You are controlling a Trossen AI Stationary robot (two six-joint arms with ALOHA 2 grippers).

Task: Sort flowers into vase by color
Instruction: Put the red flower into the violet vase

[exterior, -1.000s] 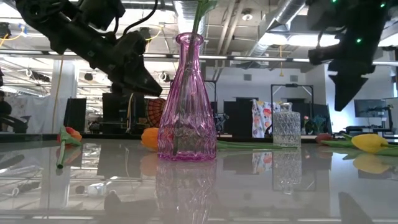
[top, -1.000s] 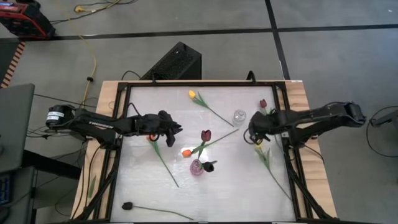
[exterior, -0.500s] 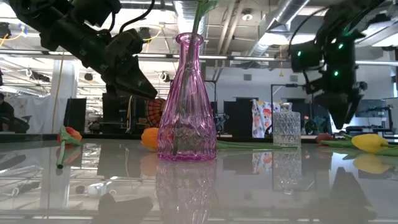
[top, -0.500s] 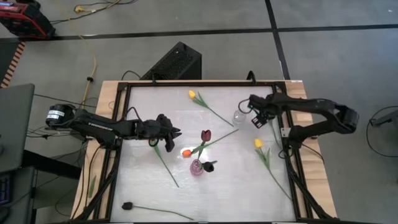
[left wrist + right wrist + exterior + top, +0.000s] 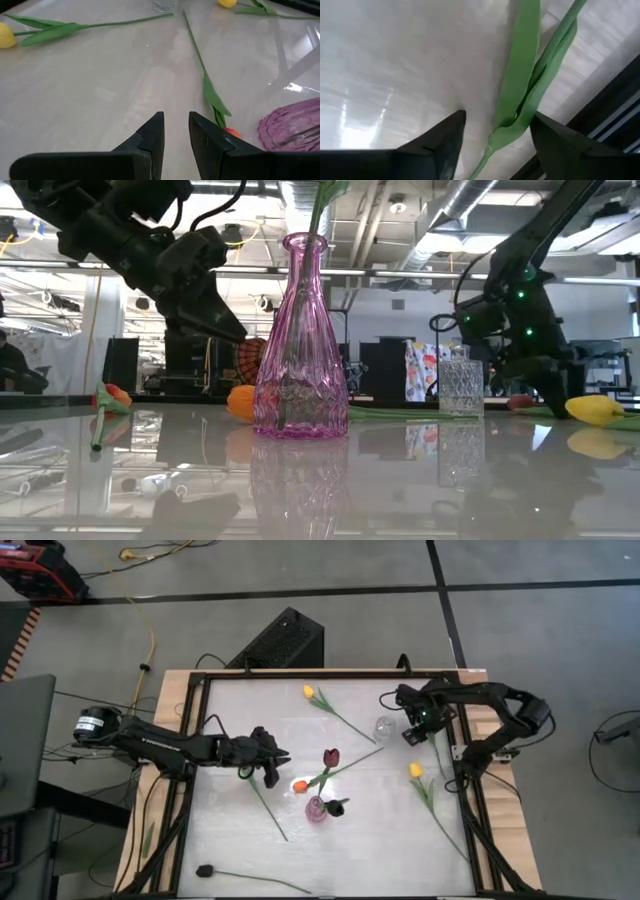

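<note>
Flowers: I count several tulips lying about the worktop (image 5: 230, 840). A yellow tulip (image 5: 309, 692) lies at the far side, its stem running toward the clear vase (image 5: 385, 727). A second yellow tulip (image 5: 415, 770) lies near the right edge, stem trailing toward the near side. A maroon tulip (image 5: 331, 756) sits mid-worktop, its stem slanting down to the pink vase (image 5: 316, 809). An orange tulip (image 5: 298, 785) lies just beside that stem. A dark tulip (image 5: 204, 869) rests at the near left corner, well apart from the rest.

Pink vase: I see it upright near the middle, with a green stem rising out of its neck in the low view (image 5: 299, 340).

Clear vase: upright, far right of centre, near the right gripper.

Stem at right: in the right wrist view a green stem with leaves (image 5: 530, 75) lies on the worktop between the fingers, beside the dark frame edge.

Right gripper (image 5: 412, 732): I see it low at the far right, just beside the clear vase, fingers spread wide to either side of that stem, not closed on it.

Left gripper (image 5: 276, 754): I see it over the left middle of the worktop, pointing toward the orange tulip; fingers narrow with a small gap, holding nothing.
</note>
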